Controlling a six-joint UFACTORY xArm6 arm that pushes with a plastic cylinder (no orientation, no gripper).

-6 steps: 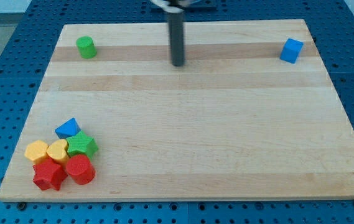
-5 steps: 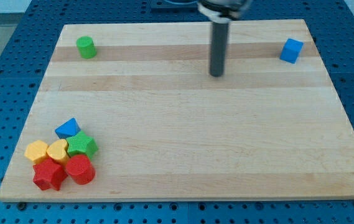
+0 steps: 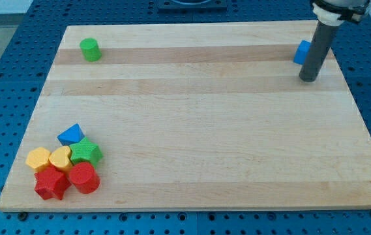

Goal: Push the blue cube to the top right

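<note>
The blue cube (image 3: 300,52) sits on the wooden board (image 3: 192,130) near its top right corner, partly hidden behind my rod. My tip (image 3: 308,78) rests on the board just below the cube and slightly to its right, very close to it; contact cannot be told.
A green cylinder (image 3: 90,49) stands at the board's top left. At the bottom left lies a cluster: a blue triangular block (image 3: 72,135), a green star (image 3: 86,152), a yellow block (image 3: 38,158), a yellow heart (image 3: 60,158), a red star (image 3: 51,183) and a red block (image 3: 83,177).
My rod has swept from the top middle of the board to the right, ending just below the blue cube. No block has moved.
</note>
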